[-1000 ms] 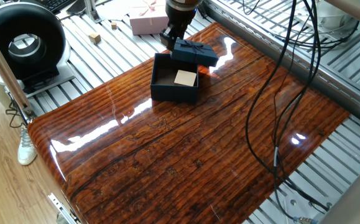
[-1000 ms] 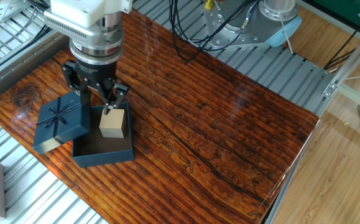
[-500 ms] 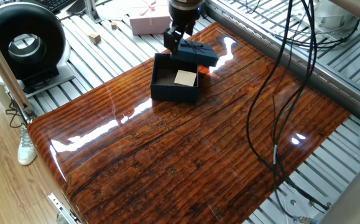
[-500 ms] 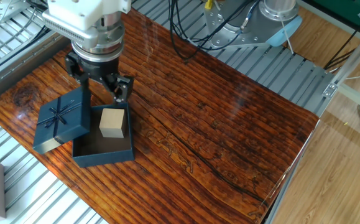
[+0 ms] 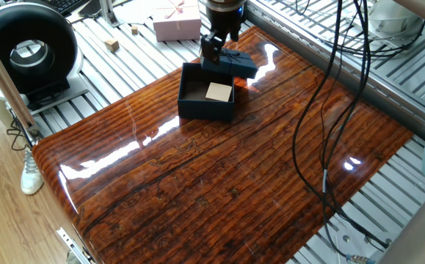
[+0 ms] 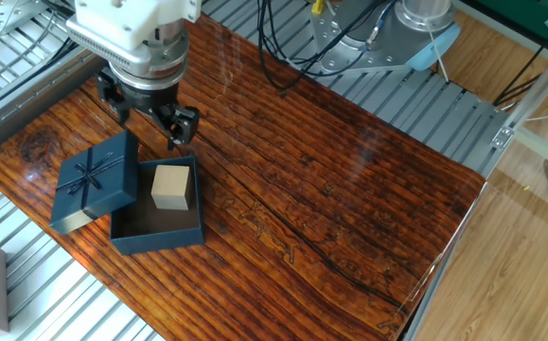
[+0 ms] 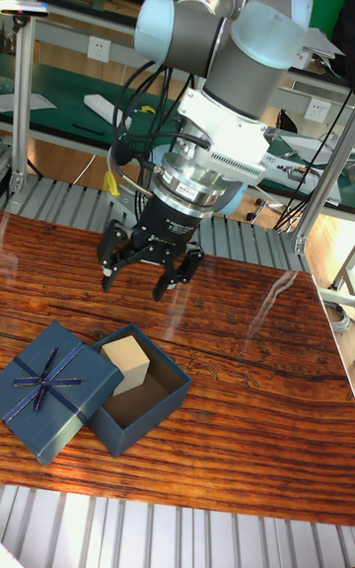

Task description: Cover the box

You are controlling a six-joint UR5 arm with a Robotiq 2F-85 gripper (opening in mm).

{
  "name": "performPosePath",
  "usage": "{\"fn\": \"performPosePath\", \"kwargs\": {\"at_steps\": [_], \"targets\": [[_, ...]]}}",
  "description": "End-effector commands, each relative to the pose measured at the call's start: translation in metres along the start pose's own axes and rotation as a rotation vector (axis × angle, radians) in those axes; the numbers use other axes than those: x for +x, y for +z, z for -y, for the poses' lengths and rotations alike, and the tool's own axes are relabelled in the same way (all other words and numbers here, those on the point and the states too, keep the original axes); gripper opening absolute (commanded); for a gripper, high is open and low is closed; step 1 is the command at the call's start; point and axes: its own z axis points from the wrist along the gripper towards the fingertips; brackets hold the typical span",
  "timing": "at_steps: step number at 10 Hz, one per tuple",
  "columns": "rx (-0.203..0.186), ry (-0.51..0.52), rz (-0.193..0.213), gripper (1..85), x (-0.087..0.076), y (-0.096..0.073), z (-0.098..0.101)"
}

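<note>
The box (image 6: 157,220) was a small square navy container, open, standing upright on the wooden table with a tan block (image 6: 171,187) inside. Its matching lid (image 6: 94,180), bow uppermost, leaned tilted against one side of the box.

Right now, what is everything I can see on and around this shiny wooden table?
Box: one, dark navy, open, near one end of the table.
Block: one, tan, inside the box.
Lid: one, navy with a bow, leaning against the box's side.
Pink gift box: one, pale pink with a ribbon, on the metal slats beyond the table.
Small wooden blocks: two, tan, on the slats near the pink box.
Round black device: one, beside the table.
Table: one, glossy reddish-brown wood.
Cables: several, black, hanging over the table.
Gripper: one, black, open, empty, above the box and lid.
</note>
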Motion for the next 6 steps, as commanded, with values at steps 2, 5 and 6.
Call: {"fn": "performPosePath", "kwargs": {"at_steps": [2,5,6], "targets": [[0.023,-0.03,0.06,80.3,-0.013,0.01,0.003],[0.027,-0.029,0.084,80.3,-0.022,0.015,0.0],[0.019,-0.024,0.1,80.3,-0.027,0.016,-0.003]]}}
